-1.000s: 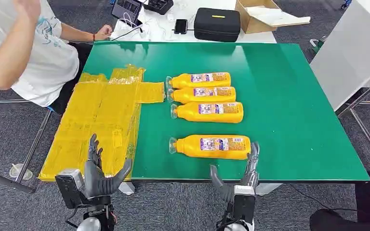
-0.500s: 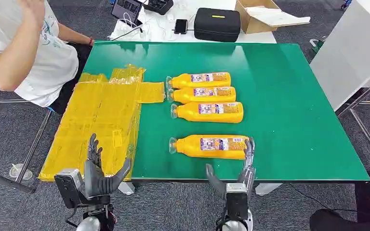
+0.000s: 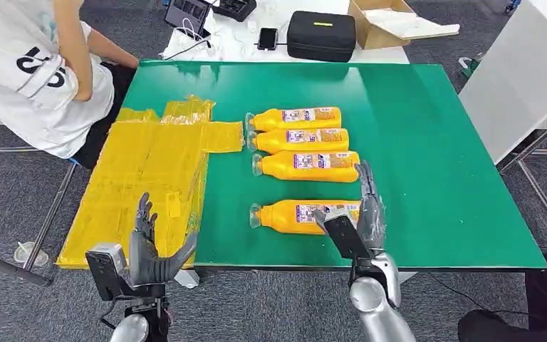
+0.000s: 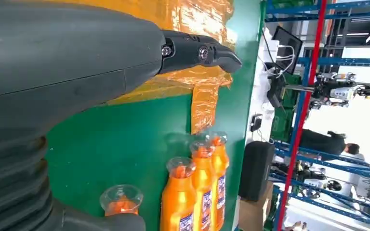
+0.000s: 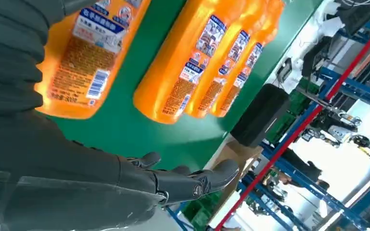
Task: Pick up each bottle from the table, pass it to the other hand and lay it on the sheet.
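R hand point(image 3: 360, 217) is spread, holding nothing, over base of nearest orange bottle point(image 3: 295, 216) by green table's point(image 3: 427, 142) front edge. L hand point(image 3: 149, 249) spread at yellow sheet point(image 3: 142, 171), front-left.

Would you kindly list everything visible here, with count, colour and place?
Orange plastic bottles: four, lying on the green table; three side by side, nearest one apart.
Yellow plastic sheet: one, table's left side.
Black zipped case: one, on the white table behind.
Open cardboard box: one, brown, beside the case.
Person in a white shirt: one, far left.
Left hand: open, near edge.
Right hand: open, over nearest bottle's base.
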Motion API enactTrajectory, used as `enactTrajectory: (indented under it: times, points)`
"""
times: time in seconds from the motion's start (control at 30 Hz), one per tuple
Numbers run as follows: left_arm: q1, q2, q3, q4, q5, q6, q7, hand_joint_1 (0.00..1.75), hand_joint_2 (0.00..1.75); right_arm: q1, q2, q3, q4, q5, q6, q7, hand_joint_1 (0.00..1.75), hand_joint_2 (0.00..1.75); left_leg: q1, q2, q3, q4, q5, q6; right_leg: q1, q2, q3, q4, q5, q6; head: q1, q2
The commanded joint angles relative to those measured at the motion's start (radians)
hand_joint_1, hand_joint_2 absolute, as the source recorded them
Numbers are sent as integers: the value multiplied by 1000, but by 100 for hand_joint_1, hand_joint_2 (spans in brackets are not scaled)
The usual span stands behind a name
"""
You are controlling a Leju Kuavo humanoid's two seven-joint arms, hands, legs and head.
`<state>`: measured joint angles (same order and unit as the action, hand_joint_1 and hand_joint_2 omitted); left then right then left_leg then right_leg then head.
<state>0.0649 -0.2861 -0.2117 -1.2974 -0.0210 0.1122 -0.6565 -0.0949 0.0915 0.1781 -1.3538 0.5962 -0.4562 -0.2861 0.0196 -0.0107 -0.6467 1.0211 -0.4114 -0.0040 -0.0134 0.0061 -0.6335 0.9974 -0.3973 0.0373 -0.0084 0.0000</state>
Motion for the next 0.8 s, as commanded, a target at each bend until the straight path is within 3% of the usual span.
enactTrajectory:
  times: [0.03,0.2,0.4,0.63,0.8]
  points:
    - [-35,11,17,60,-10,-17,15,0,175,-76,-63,47,122,50,98,83,0,175,0,1,6,-1,-2,1,0,0,6,-2,-1,-1,0,0]
    - [-47,8,35,93,-35,-46,15,0,175,-146,-107,135,267,63,285,147,0,175,0,4,8,-2,-2,2,1,2,8,-3,0,-1,0,0]
    - [-84,10,40,133,-55,-66,15,0,175,-237,-166,239,435,-26,496,109,0,175,0,2,7,-2,-1,2,0,1,8,-3,0,-1,0,0]
    - [-107,12,28,159,-60,-78,13,0,175,-278,-227,307,442,-122,611,54,0,175,0,0,7,-1,0,1,0,-1,7,-2,0,-1,0,0]
    - [-109,12,26,156,-57,-82,11,0,175,-293,-280,354,421,-139,617,81,0,175,0,-1,8,-1,0,2,0,-2,8,-2,0,-1,0,0]
